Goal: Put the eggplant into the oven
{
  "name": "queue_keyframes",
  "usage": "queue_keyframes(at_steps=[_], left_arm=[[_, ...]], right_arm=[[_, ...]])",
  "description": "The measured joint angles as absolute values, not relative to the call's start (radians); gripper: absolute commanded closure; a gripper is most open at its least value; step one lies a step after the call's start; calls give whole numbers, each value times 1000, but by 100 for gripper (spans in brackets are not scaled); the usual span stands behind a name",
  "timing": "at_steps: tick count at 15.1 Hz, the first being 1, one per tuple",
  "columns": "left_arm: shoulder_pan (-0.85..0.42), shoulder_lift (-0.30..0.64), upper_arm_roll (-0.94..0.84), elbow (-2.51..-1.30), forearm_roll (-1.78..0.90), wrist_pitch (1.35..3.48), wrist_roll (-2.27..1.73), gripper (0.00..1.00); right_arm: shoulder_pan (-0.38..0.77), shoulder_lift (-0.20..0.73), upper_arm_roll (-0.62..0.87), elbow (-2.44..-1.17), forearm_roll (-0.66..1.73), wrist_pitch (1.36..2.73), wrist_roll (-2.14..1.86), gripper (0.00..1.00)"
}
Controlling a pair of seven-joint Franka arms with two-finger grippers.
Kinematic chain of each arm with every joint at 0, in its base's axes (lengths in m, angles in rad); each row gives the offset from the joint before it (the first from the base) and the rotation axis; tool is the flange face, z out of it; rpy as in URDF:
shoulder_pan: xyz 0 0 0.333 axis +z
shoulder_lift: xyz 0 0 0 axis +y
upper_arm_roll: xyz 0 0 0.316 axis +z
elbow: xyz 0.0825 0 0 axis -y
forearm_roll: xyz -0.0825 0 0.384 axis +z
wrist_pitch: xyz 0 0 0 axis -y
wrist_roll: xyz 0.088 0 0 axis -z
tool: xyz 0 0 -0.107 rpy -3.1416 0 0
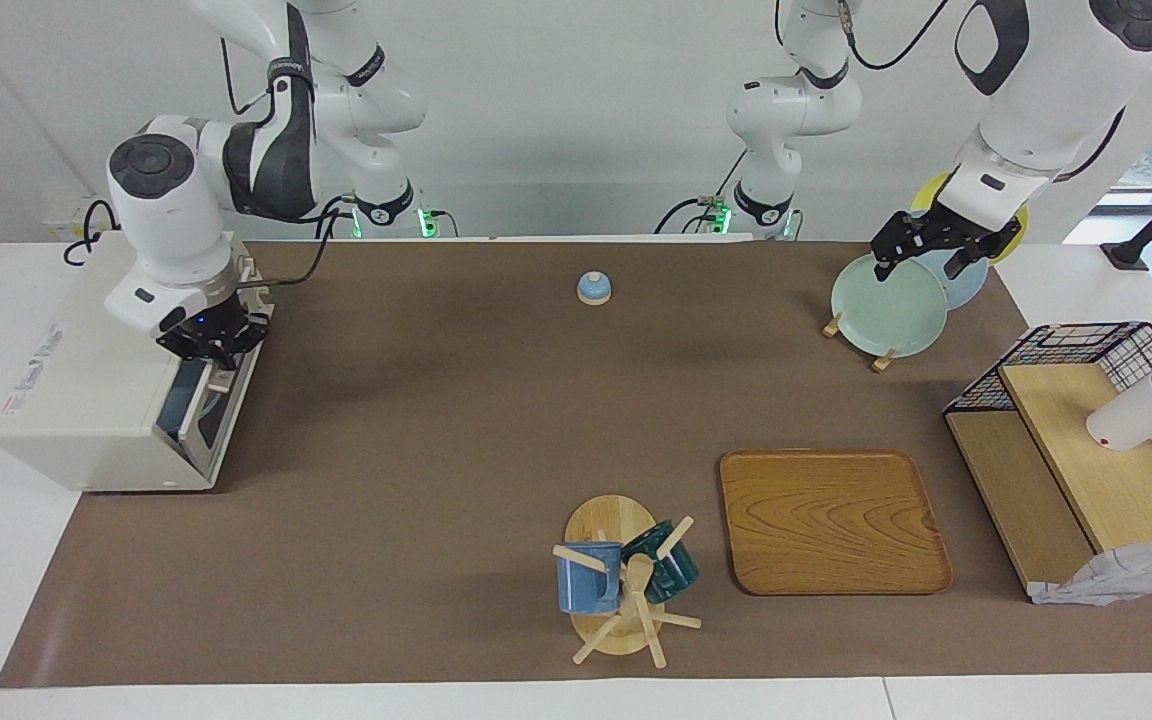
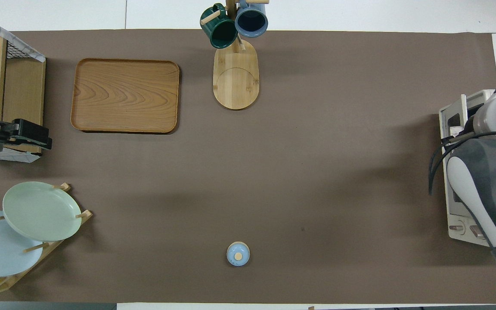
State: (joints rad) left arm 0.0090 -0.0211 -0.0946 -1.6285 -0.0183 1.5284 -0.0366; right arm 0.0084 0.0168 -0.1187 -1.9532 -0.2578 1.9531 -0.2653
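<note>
The off-white oven [image 1: 86, 380] stands at the right arm's end of the table; it also shows in the overhead view [image 2: 457, 129]. Its glass door [image 1: 198, 410] stands almost upright, nearly closed. Through the window I see a bit of a light blue plate inside. The eggplant is hidden. My right gripper [image 1: 208, 345] is at the door's top edge, by the handle. In the overhead view the arm covers it. My left gripper [image 1: 921, 252] hangs beside the plate rack and waits; it also shows in the overhead view [image 2: 30, 135].
A plate rack [image 1: 886, 305] with green, blue and yellow plates stands near the left arm. A small blue lidded pot [image 1: 593, 288], a wooden tray [image 1: 831, 520], a mug tree [image 1: 626, 585] and a wire shelf [image 1: 1086, 450] also stand on the brown mat.
</note>
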Motion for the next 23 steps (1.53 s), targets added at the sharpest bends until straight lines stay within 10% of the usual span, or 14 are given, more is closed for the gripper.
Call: queue_keyframes(at_steps=[5, 7, 10, 23], left_arm=[[9, -21, -95, -1629, -18, 1528, -37, 0], [9, -21, -95, -1629, -18, 1528, -37, 0], [9, -21, -95, -1629, -18, 1528, -37, 0], [9, -21, -95, -1629, -18, 1528, -37, 0]], right_arm=[[11, 10, -113, -1768, -212, 1726, -266, 86], [26, 9, -110, -1718, -175, 1661, -267, 69], [34, 12, -110, -1711, -101, 1630, -266, 0], [74, 11, -128, -1661, -49, 1542, -127, 0]])
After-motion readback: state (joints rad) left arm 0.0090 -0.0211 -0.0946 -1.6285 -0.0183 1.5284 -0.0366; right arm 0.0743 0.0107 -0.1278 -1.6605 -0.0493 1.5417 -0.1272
